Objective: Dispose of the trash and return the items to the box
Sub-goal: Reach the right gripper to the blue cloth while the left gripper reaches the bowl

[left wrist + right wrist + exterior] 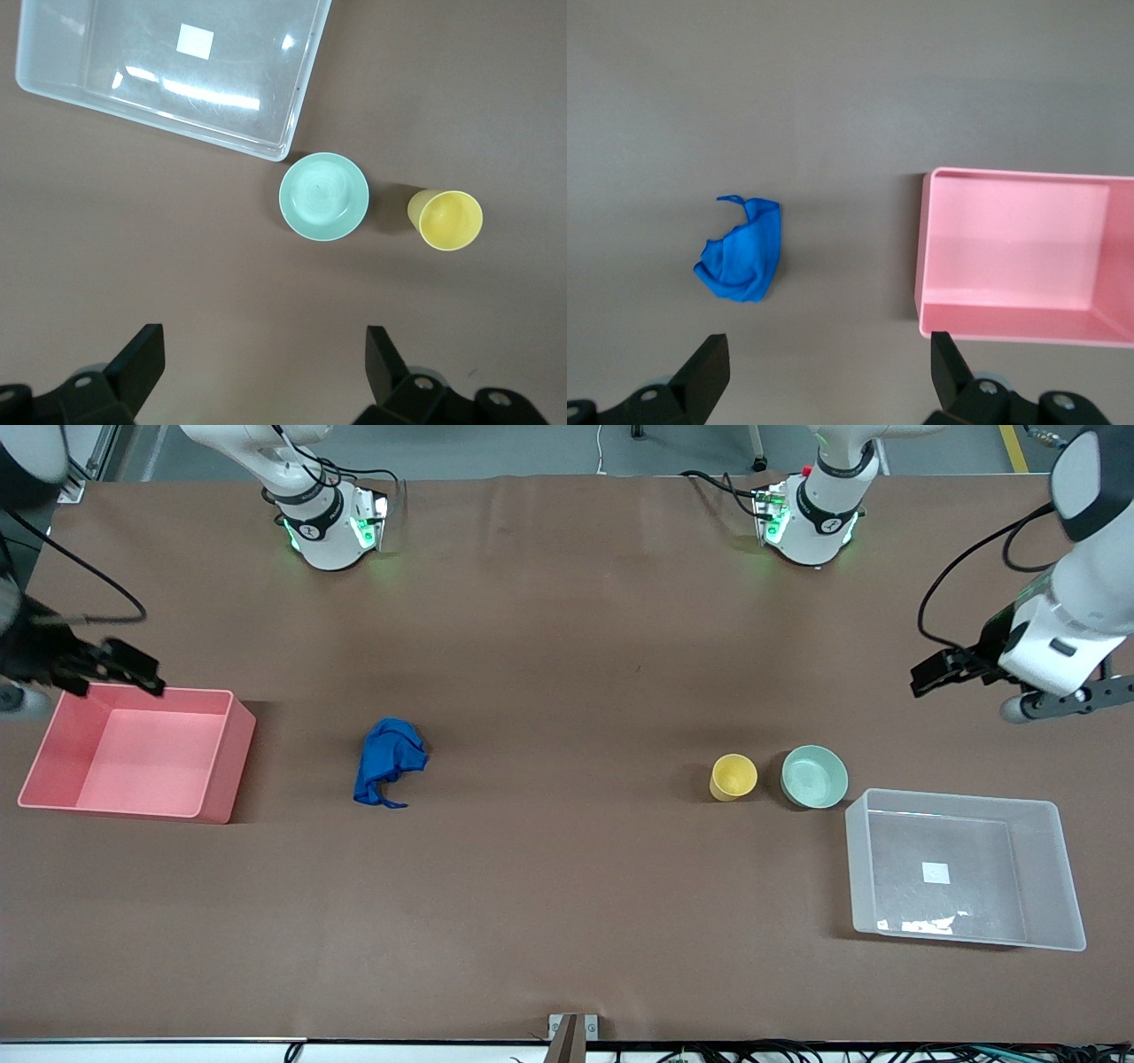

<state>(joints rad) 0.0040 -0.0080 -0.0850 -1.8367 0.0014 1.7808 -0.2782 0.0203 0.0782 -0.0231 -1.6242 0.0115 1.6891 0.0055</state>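
A brown table (567, 921) holds everything, and nothing is sorted yet. Nearest the camera, the box (1063, 921) lies empty at the left arm's end, long axis along the table. Just farther stand the cup (733, 776) and bowl (814, 776), upright. The trash (388, 762) lies mid-table beside the empty pink bin (226, 771). The left gripper (941, 673) and right gripper (120, 666) hang wide open, holding nothing.

Even, bright overhead light; short soft shadows lie beside the pink bin (133, 753) and yellow cup (733, 776). White glare streaks the clear box (961, 868) floor. All views sharp.
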